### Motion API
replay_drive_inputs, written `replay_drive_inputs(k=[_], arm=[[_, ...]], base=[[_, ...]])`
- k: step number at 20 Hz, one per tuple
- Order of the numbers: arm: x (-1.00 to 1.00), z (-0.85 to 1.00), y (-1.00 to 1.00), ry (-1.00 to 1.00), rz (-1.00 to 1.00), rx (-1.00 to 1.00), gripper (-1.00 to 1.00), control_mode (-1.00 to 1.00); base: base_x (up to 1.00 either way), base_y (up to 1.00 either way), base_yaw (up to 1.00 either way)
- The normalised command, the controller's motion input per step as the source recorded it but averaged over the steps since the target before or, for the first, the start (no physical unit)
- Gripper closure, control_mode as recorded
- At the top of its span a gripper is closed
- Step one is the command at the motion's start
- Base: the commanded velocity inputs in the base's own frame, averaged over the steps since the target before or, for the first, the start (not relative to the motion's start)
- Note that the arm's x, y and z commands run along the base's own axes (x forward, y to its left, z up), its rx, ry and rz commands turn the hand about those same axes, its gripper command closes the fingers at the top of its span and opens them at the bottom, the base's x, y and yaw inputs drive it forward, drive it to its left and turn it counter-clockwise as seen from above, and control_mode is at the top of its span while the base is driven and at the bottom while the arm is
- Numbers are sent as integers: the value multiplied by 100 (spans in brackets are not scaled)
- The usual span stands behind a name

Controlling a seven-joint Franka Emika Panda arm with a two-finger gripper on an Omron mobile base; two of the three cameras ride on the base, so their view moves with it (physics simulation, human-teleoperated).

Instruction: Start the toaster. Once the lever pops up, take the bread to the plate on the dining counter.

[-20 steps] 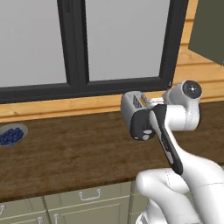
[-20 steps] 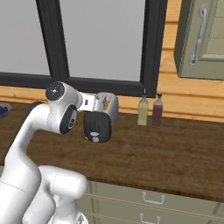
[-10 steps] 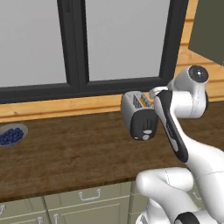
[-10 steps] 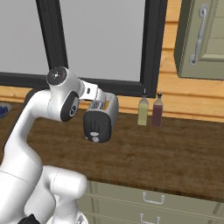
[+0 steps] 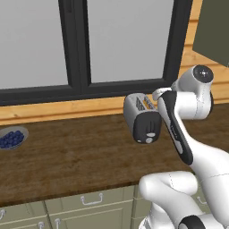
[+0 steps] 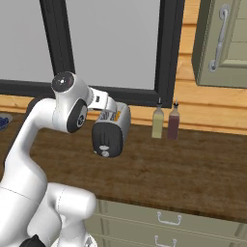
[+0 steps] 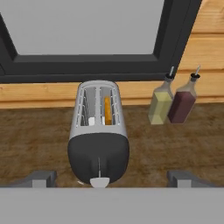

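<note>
brown wood counter (image 5: 67, 156) runs under a big dark window (image 5: 80, 44), and the toaster (image 7: 98, 135) sits on it near the wall. the bread (image 7: 107, 110) stands in the right slot. the gripper (image 7: 109, 178) hangs above and just in front of the toaster, its two fingers spread wide apart and holding nothing.

the step now looks like waiting for the lever (image 7: 99, 182) to pop up. to do it well, the claw should stay still, clear above the toaster, until the small white tab on the black end pops up.

the hand view shows the slots, the bread and the tab. the right base view shows two bottles (image 6: 165, 120) just right of the toaster. the left base view shows a bowl of blue berries (image 5: 11, 137) far left.
</note>
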Motion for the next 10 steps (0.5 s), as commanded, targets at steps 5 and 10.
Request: replay_drive_inputs(k=[5, 10], arm=[[0, 0, 0, 0, 0, 0, -100, -100], [0, 0, 0, 0, 0, 0, -100, -100]], base=[[0, 0, 0], [0, 0, 0]])
